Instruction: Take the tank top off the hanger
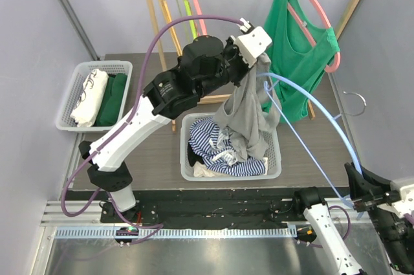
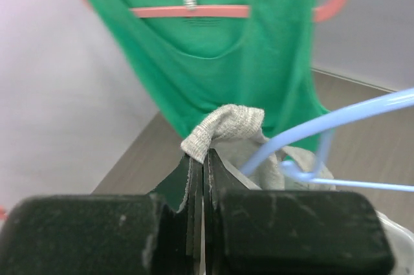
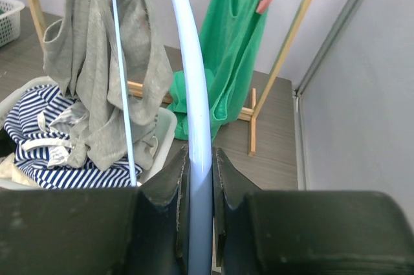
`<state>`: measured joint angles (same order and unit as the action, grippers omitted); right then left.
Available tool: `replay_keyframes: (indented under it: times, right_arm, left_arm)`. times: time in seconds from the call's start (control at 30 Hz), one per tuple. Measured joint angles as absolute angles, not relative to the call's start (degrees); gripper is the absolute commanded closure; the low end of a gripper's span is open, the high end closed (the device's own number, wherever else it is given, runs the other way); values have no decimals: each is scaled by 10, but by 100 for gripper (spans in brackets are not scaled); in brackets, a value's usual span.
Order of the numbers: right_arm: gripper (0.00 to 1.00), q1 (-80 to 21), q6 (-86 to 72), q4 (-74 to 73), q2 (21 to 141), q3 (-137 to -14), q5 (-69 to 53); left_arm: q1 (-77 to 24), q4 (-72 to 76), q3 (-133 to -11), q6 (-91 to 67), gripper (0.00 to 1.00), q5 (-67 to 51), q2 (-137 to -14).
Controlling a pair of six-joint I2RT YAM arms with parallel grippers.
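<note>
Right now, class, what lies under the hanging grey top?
Under the grey top sits a white basket with striped clothes. The top covers part of the pile; the basket's bottom is hidden.

Two tank tops are in view: a grey tank top (image 1: 242, 120) and a green tank top (image 1: 304, 55). Five hangers can be counted: a blue hanger (image 3: 193, 94), a pink hanger (image 2: 207, 11), and three bare hangers (image 1: 187, 4) at the left end of the single wooden rack (image 1: 152, 13). Two white baskets sit on the table: a left basket (image 1: 103, 63) and a middle basket (image 1: 277, 158).
</note>
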<state>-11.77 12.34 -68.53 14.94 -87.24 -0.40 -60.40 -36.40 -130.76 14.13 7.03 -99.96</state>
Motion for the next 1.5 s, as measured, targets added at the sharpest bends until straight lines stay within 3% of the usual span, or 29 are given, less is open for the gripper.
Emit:
replay_keyframes:
  times: [0.23, 0.53, 0.8, 1.07, 1.5]
  right_arm:
    - [99, -122, 116, -690, 106, -907, 52]
    - [99, -123, 98, -620, 138, -876, 139]
    - [99, -123, 79, -555, 275, -804, 100]
    - [99, -123, 70, -510, 336, -797, 69]
    - [99, -123, 128, -440, 344, -792, 54]
  left_arm:
    - [-597, -363, -1322, 150, 100, 118, -987]
    - [-602, -468, -1293, 157, 100, -104, -915]
    - [-605, -513, -1299, 188, 100, -168, -889]
    - [-582, -500, -1011, 162, 100, -142, -765]
    - [-549, -412, -733, 129, 100, -69, -774]
